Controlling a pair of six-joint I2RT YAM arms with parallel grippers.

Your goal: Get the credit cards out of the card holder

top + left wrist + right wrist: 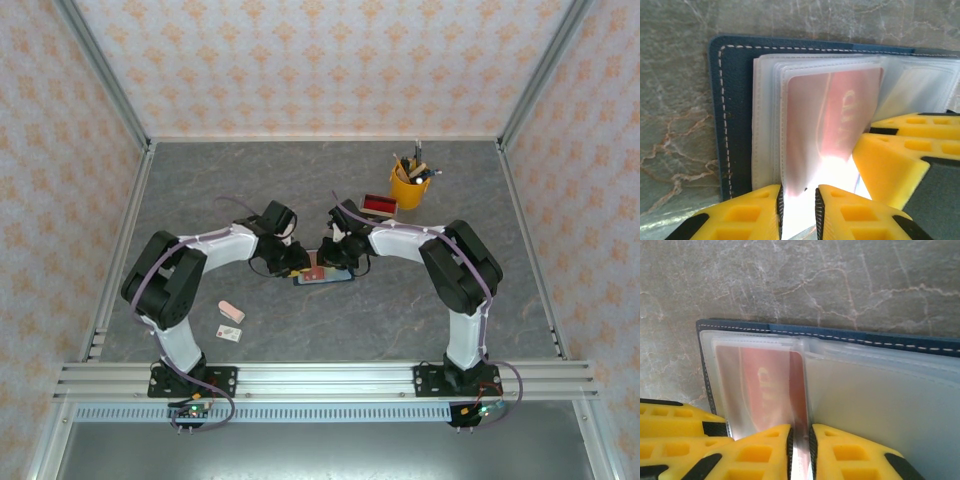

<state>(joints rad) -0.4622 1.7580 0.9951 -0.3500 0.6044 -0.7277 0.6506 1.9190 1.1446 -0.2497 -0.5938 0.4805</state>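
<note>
A: Stitched navy folding card holder point(323, 273)?
B: We found it open on the marbled table point(840, 280), red plastic card point(840, 115) inside a glossy clear sleeve point(760, 390). Our right gripper point(801, 450) was parted over that sleeve; left gripper point(798, 210), we couldn't tell.

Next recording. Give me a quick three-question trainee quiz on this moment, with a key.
1. True or false: the card holder lies open on the table.
2. What colour is the card that shows through the clear sleeves?
3. The yellow cup of pens stands on which side of the card holder: A, the robot's left, or B, the robot's right?
Key: 1 true; 2 red; 3 B.
</note>
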